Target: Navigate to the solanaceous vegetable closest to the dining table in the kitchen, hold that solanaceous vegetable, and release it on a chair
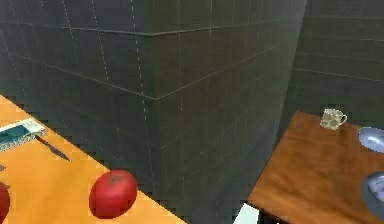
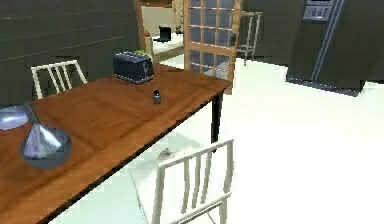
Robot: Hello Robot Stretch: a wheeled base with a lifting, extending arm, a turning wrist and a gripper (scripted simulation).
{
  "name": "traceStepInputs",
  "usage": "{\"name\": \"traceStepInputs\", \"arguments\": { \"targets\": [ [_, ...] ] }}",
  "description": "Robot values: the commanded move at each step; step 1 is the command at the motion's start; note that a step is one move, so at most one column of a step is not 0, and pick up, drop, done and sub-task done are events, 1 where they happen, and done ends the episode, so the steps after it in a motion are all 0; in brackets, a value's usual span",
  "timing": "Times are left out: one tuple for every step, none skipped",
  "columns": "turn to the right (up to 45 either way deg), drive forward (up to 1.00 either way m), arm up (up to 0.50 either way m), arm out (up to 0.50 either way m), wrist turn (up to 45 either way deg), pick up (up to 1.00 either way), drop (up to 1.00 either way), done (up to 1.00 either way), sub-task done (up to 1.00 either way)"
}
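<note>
You see a red tomato (image 1: pixel 113 193) by the orange worktop's (image 1: pixel 60 175) right edge, perhaps another red one (image 1: pixel 3 201) at its left, knife (image 1: pixel 52 150) farther back, mug (image 1: pixel 333 119) on the dining table's (image 1: pixel 310 170) far corner, toaster (image 2: pixel 132 67) at its far edge, white chair (image 2: pixel 199 153) beside it, claw's state you cannot tell.
</note>
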Motion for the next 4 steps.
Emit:
{"name": "traceStepInputs", "arguments": {
  "targets": [
    [-45.0,0.00,0.00,0.00,0.0,0.00,0.00,0.00,0.00],
    [-45.0,0.00,0.00,0.00,0.0,0.00,0.00,0.00,0.00],
    [-21.0,0.00,0.00,0.00,0.0,0.00,0.00,0.00,0.00],
    [0.0,0.00,0.50,0.00,0.0,0.00,0.00,0.00,0.00]
  ]
}}
